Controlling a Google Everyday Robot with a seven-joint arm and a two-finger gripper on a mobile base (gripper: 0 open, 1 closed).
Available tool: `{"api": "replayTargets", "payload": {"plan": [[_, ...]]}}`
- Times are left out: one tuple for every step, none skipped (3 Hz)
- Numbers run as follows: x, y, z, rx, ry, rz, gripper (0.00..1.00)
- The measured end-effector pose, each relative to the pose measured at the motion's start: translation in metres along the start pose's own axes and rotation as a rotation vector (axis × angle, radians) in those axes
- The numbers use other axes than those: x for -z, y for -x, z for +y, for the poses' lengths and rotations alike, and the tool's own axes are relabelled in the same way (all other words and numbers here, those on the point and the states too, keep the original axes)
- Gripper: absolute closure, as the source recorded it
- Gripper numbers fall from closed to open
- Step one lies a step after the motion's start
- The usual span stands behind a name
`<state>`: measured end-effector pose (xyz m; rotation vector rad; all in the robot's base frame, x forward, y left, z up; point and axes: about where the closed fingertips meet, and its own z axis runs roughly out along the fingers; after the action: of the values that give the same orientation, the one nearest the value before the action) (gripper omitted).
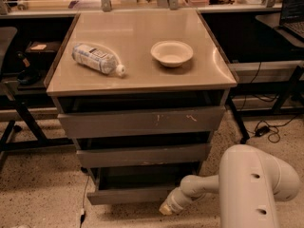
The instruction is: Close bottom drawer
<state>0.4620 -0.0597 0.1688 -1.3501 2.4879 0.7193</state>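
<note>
The bottom drawer (128, 195) is the narrowest, lowest front of the grey-brown cabinet (142, 122). It stands pulled out, its dark shallow tray showing above the front. My gripper (167, 208) is low near the floor, at the drawer front's right end, at the tip of the white arm (209, 184) that reaches in from the lower right. It sits right against or just in front of the drawer's right corner; I cannot tell whether it touches.
A plastic bottle (97, 58) lies on its side and a white bowl (172, 52) sits on the cabinet top. The top (142, 121) and middle (142, 155) drawers are slightly ajar. Desk legs and cables (266, 129) are to the right, a chair base (14, 122) to the left.
</note>
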Motion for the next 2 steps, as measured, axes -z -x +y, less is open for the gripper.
{"api": "replayTargets", "payload": {"plan": [[0.0,0.013,-0.019,0.011,-0.023,0.011,1.0],[0.004,0.029,-0.036,0.025,-0.049,0.026,1.0]]}}
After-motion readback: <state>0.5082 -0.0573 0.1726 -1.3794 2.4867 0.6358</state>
